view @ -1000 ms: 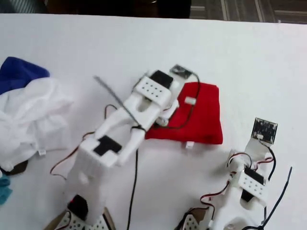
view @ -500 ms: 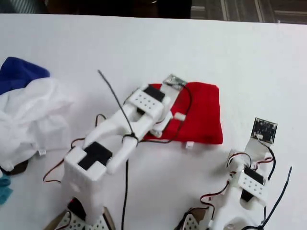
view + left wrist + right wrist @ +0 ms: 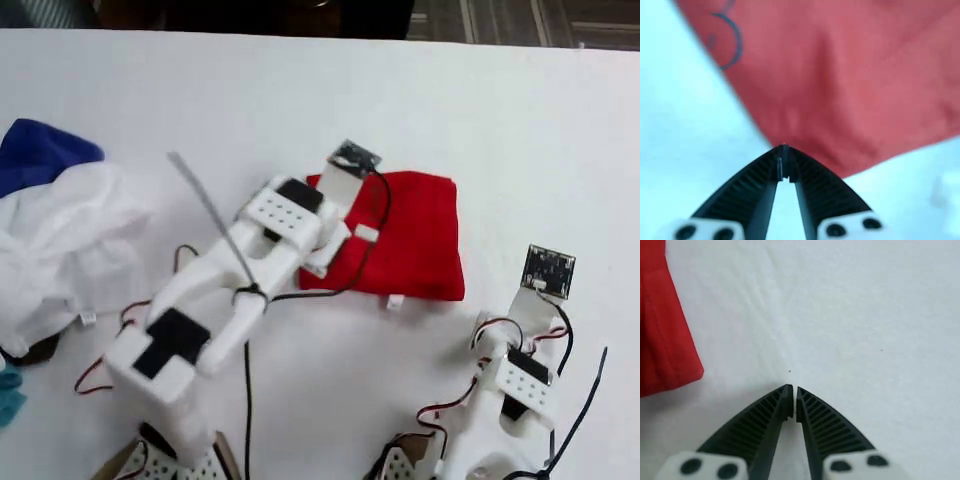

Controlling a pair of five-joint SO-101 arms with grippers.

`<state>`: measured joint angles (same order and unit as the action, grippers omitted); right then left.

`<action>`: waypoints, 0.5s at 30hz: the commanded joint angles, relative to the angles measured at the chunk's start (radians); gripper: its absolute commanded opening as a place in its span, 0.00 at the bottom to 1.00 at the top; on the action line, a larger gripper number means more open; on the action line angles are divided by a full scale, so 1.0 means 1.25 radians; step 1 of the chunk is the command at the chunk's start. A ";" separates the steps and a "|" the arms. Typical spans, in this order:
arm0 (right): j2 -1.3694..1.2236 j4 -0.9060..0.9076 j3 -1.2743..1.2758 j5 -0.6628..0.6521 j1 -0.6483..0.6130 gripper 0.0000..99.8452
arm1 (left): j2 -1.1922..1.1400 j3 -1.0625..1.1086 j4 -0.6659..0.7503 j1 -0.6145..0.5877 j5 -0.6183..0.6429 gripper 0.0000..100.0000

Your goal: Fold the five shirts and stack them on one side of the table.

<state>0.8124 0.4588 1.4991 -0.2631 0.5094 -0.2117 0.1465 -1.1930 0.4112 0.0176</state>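
A folded red shirt lies flat at the table's centre. My left arm stretches from the near left over the shirt's left edge. In the left wrist view my left gripper is shut, its tips right at the border of the red shirt and the white table. My right arm rests at the near right. Its gripper is shut over bare table, with the red shirt's corner off to one side. A crumpled white shirt and a blue shirt lie at the far left.
A scrap of teal cloth shows at the left edge, near the white pile. The white table stretches open behind the red shirt and to its right. Loose cables trail from both arms near the front edge.
My left arm has drawn back toward the near left, from over the red shirt to its left edge. The red shirt has stayed in place. The right arm has not moved.
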 commanded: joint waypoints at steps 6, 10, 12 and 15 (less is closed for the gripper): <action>0.024 -0.017 -0.009 -0.005 -0.007 0.02 | 0.281 0.012 -0.161 -0.113 -0.034 0.03; 0.024 -0.017 -0.009 -0.005 -0.006 0.02 | 0.377 0.148 -0.166 -0.187 -0.064 0.03; 0.024 -0.017 -0.009 -0.005 -0.006 0.02 | 0.419 0.269 -0.103 -0.218 -0.120 0.03; 0.024 -0.010 -0.010 -0.005 -0.003 0.02 | 0.470 0.451 0.037 -0.287 -0.185 0.03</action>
<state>0.8124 0.4588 1.4991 -0.2631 0.5048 0.2885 0.5271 -1.2866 0.1289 -0.1511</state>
